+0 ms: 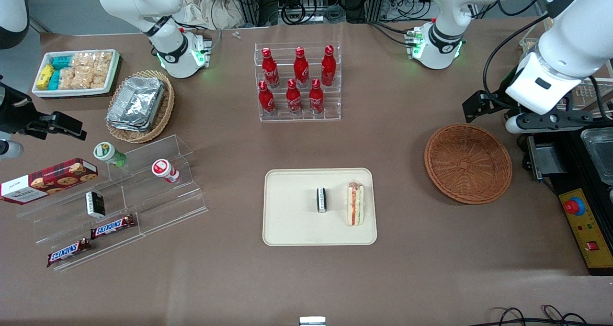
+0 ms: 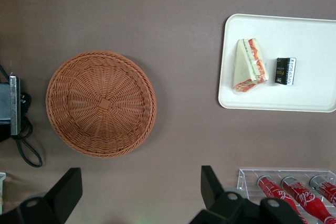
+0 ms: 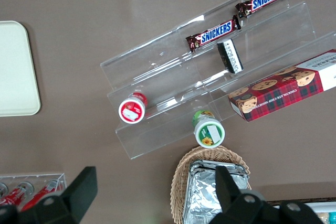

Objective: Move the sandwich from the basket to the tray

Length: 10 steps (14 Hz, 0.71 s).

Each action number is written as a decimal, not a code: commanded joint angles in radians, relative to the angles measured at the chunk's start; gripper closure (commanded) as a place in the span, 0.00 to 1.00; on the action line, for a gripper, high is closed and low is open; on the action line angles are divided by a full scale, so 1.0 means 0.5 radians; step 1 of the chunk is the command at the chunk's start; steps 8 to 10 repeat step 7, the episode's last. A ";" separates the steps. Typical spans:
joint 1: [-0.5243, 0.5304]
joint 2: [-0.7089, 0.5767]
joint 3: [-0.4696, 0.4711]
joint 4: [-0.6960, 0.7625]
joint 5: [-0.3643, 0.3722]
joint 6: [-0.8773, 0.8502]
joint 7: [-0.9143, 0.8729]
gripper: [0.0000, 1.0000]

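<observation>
The sandwich (image 1: 355, 204) lay on the tray (image 1: 292, 225), toward the tray's 3 o'clock edge in the front view, its layered filling facing up. Just beside it, apart, stood a small black packet (image 1: 322, 200) near the tray's middle. The basket (image 1: 468, 163) sat empty on the brown counter (image 1: 407, 268), at the tray's 2 o'clock. The gripper (image 2: 139, 195) hung above the counter near the basket, its fingers (image 2: 212, 184) spread wide and grasping nothing.

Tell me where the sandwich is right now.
The sandwich lies on the tray, beside a small black packet; the basket is empty, with the open gripper above it.
</observation>
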 commanded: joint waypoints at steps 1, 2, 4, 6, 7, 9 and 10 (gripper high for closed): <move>-0.022 -0.020 0.020 0.011 0.038 -0.025 0.009 0.00; -0.019 -0.020 0.023 0.011 0.035 -0.037 0.012 0.00; -0.019 -0.020 0.023 0.011 0.038 -0.043 0.009 0.00; -0.019 -0.026 0.023 0.011 0.038 -0.083 0.009 0.00; -0.016 -0.032 0.023 0.008 0.041 -0.117 0.009 0.00; -0.016 -0.032 0.023 0.008 0.041 -0.117 0.009 0.00; -0.016 -0.032 0.023 0.008 0.041 -0.117 0.009 0.00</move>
